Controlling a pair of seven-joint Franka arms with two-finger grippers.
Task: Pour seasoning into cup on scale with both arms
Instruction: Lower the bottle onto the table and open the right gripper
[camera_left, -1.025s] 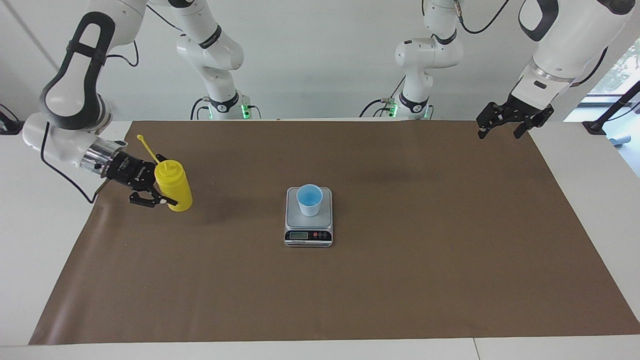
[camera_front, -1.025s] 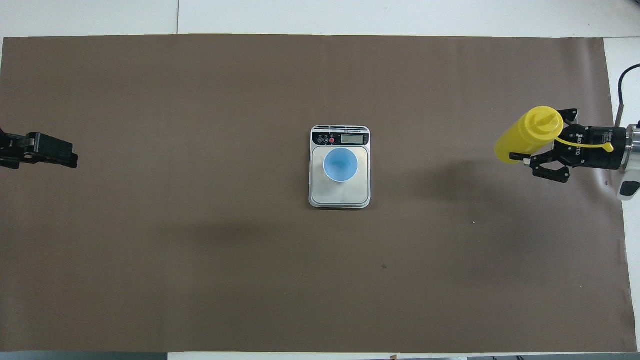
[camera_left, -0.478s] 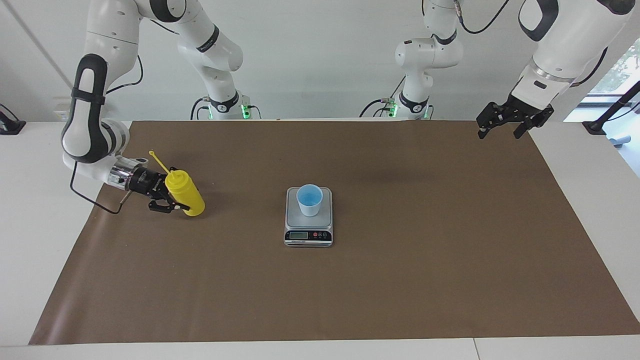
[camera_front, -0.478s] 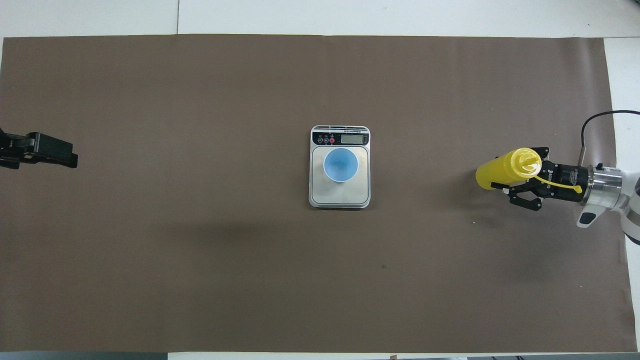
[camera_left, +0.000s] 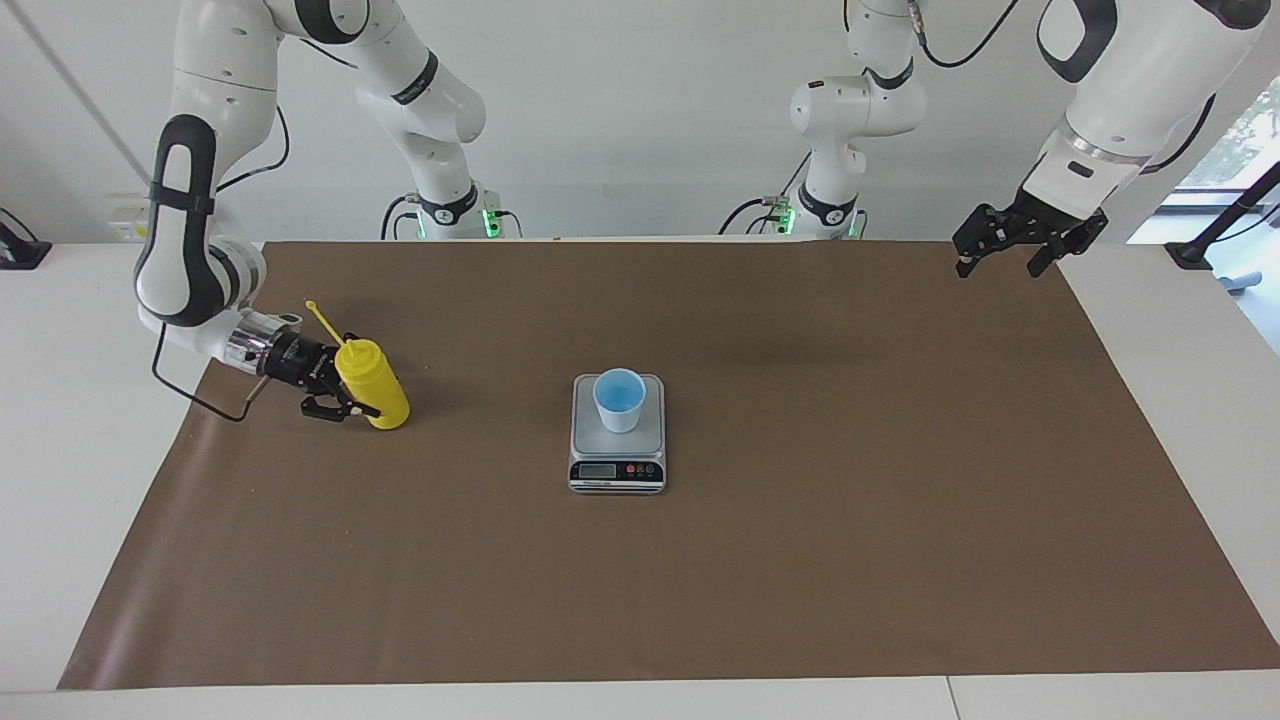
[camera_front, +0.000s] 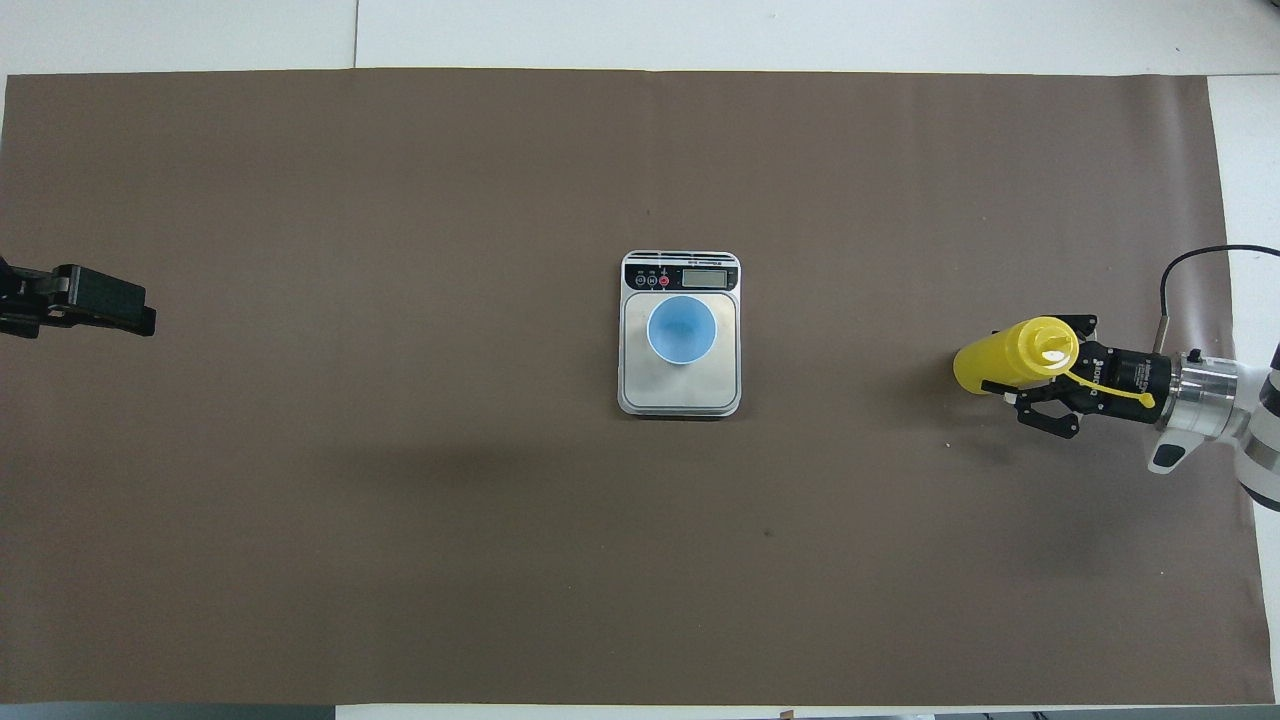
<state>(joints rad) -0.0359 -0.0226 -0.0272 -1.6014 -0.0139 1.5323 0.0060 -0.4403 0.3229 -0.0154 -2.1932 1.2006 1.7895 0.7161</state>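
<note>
Seasoning bottle (camera_left: 376, 388) sits at the left-centre of the facing view, toward the right arm's end of the worktop (camera_left: 800, 560). Its long axis is near upright, nozzle up, strap trailing over the wrist. The right gripper (camera_left: 355, 402) comes at it from the frame's left edge, jaws pinching its body. The cup (camera_left: 619, 400) stands on the scale (camera_left: 650, 432) at frame centre, well apart from the bottle, which is being set down where it is. The left gripper (camera_left: 1000, 262) waits at the upper right, jaws spread.

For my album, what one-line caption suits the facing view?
Right gripper holds the yellow bottle on the table; blue cup sits on the scale.
</note>
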